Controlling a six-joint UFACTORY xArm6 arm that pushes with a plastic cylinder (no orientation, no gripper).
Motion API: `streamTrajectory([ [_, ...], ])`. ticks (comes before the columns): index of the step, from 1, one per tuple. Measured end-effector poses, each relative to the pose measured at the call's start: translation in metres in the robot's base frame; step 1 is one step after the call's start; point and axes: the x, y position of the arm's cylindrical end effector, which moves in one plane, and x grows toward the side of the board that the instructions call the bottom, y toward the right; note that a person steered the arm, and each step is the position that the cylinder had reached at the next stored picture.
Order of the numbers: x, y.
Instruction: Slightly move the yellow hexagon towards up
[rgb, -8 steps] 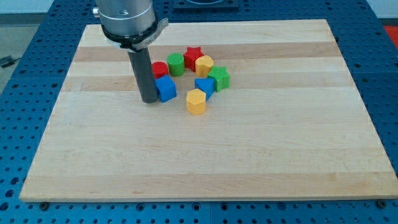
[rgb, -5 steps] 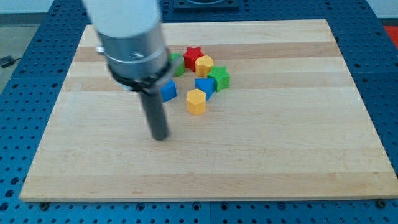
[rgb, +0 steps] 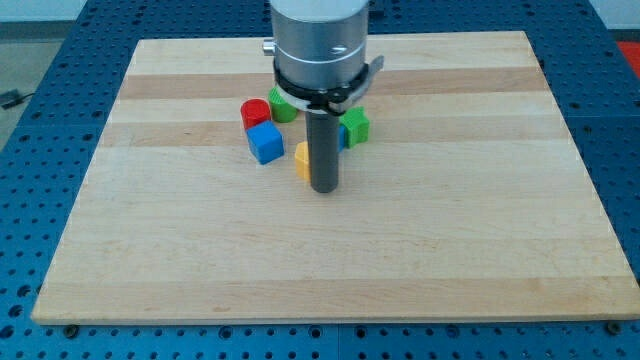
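Camera view, our holdings on table (rgb: 150, 250): our tip (rgb: 324, 188) down near table centre, slightly toward far edge. Yellow hexagon (rgb: 301, 159) touching rod on side facing left edge, mostly hidden behind it. Blue cube (rgb: 265, 143) just beside hexagon, leftward. Red cylinder (rgb: 255, 112) beyond cube, toward far edge. Green block (rgb: 280, 106), shape unclear, partly under our arm housing. Green star (rgb: 354, 127) on rod's right-edge side. Pincer: none fitted, rod only, state not applicable.
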Motion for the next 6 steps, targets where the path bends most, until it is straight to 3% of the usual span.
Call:
streamTrajectory([
  [2,0.002,-0.016],
  [3,0.041,-0.014],
  [4,0.089,0.058],
  [5,0.079,0.160],
  [6,0.074,0.185],
])
